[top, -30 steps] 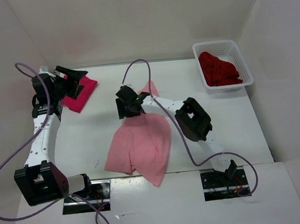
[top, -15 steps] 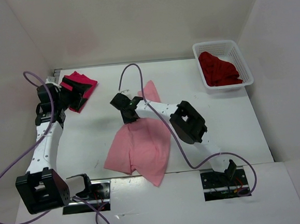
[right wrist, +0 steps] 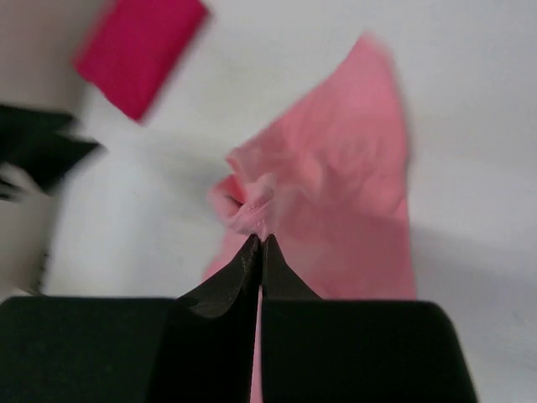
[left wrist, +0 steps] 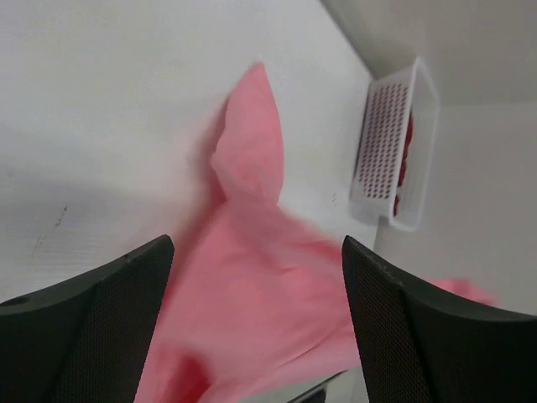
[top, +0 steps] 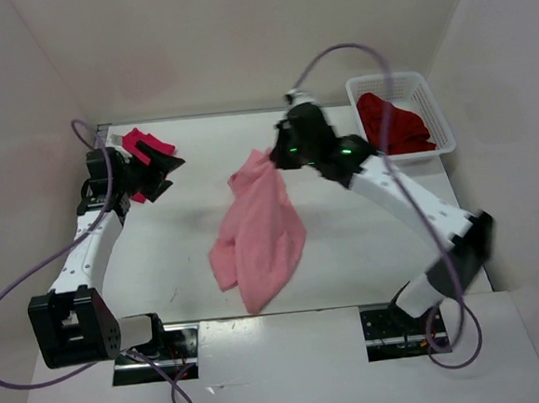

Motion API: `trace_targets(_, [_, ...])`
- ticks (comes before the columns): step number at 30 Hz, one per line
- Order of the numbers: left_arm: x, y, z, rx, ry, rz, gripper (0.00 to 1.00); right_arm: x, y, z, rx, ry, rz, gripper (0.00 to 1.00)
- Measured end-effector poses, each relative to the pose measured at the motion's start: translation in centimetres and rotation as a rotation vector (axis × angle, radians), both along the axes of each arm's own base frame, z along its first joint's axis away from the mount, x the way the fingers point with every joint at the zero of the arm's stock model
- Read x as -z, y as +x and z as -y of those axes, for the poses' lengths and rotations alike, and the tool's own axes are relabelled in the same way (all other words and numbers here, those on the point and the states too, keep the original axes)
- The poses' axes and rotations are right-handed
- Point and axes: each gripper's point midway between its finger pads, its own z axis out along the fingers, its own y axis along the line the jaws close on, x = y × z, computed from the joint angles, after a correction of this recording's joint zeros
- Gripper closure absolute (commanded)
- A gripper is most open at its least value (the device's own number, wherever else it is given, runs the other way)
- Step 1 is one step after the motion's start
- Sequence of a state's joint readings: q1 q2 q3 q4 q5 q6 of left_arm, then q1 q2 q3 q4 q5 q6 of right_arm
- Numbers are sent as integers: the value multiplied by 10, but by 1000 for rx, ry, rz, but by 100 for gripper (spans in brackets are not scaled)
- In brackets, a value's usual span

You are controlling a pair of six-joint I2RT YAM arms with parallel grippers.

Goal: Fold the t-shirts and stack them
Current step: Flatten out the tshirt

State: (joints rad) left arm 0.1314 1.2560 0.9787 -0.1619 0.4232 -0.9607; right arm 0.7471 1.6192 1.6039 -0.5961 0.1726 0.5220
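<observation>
With the right tool (right wrist: 258, 243) shut tight, pinches a bunched corner of the pink shirt (top: 258, 230); hangs it left of the basket (top: 386, 77), lower end seemingly on the tabletop (top: 365, 231); holds the left tool (top: 159, 159) wide and empty, far left of the basket, just beside the crimson shirt (top: 137, 142); shows the maroon shirt (top: 390, 127) inside the basket. Could lose the cloth from so small a pinch and drop it in a heap; could twist it if dragged. Shows no readable brand, label or writing.

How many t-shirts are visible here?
3. The light pink cloth t-shirt is pinched by the right gripper; the folded crimson-magenta one lies far left; the dark maroon one sits in the white plastic mesh basket. Others could hide under it.
</observation>
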Motion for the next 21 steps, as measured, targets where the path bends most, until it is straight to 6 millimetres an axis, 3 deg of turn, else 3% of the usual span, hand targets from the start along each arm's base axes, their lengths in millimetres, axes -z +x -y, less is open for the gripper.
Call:
trace_targets(2, [16,-1,18,64,21,-32,12,-46,0,61,78,117,84,100])
trace_targets(3, [27,-3,28,99,31,-53,12,-58,-3,98,136,154,117,100])
trace_targets(5, [52,-9,48,164,49,-108,12,-58,-7,166,265,186,148,100])
trace_targets(7, [80,-21,68,228,73,-178,12,-37,-19,198,321,189,117,100])
trace_targets(12, [135,-55,108,365,142,-334,12,48,-42,203,308,160,-117,100])
trace_targets(14, [151,-72,112,391,181,-386,12,69,-51,203,311,151,-189,100])
trace_targets(21, [184,-96,102,393,332,-500,12,69,-53,194,284,198,-212,100])
